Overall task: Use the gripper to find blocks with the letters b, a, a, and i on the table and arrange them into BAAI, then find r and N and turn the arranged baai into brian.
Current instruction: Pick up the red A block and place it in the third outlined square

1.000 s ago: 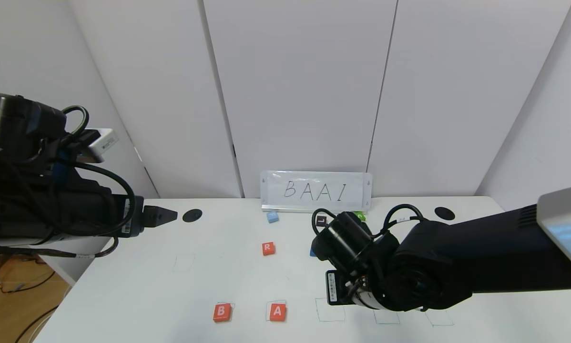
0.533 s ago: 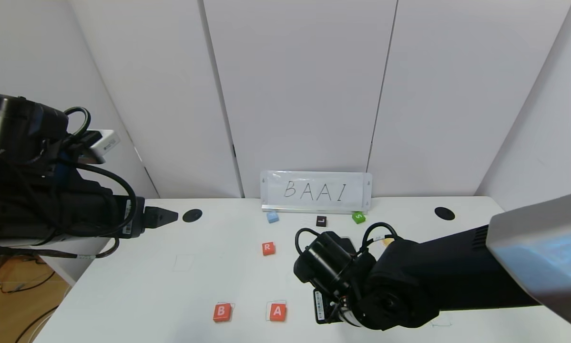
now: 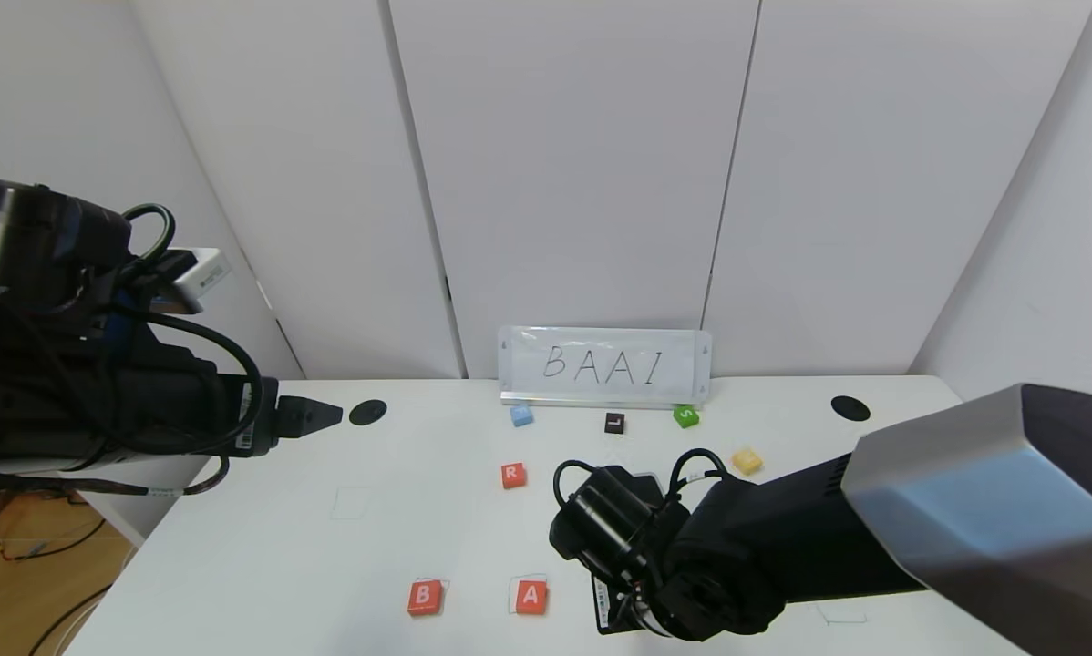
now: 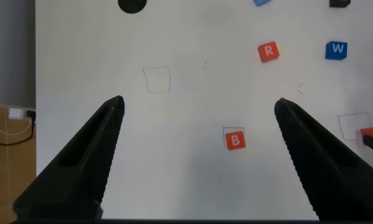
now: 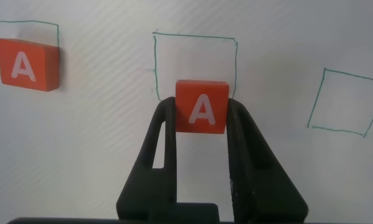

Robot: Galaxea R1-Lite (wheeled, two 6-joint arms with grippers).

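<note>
Right end effector [image 5: 202, 121] pinches the second A [image 5: 202, 106] between its fingers [image 5: 162, 134], block upright, letter readable, sitting at the near edge of the third drawn square [image 5: 195, 65]; whether it touches the bench [image 3: 263, 547] or hangs just above it, cannot tell. Over the last second the right arm swung from mid-bench, near the far letters, down and toward the front row, so a yellow block [image 3: 746, 460] is now uncovered behind it. Judgement: this is the placing step for the third letter, nearly done; release needs the block nudged a bit farther into the outline first. First A [image 3: 530, 596] lies in its square just beside, B [image 3: 424, 597] in the square left of that, both flat, orange-red, white letters upright. Next empty square [image 5: 347, 101] waits for I, which is not seen in any view. R [image 3: 512, 475] sits loose mid-bench, orange-red, same size as the others; W [image 4: 336, 50] blue near it, a light-blue block [image 3: 520, 415] by the BAAI sign [image 3: 605, 365]. Left end effector [image 4: 198, 118] spread wide, parked high over the bench's left edge, idle.
</note>
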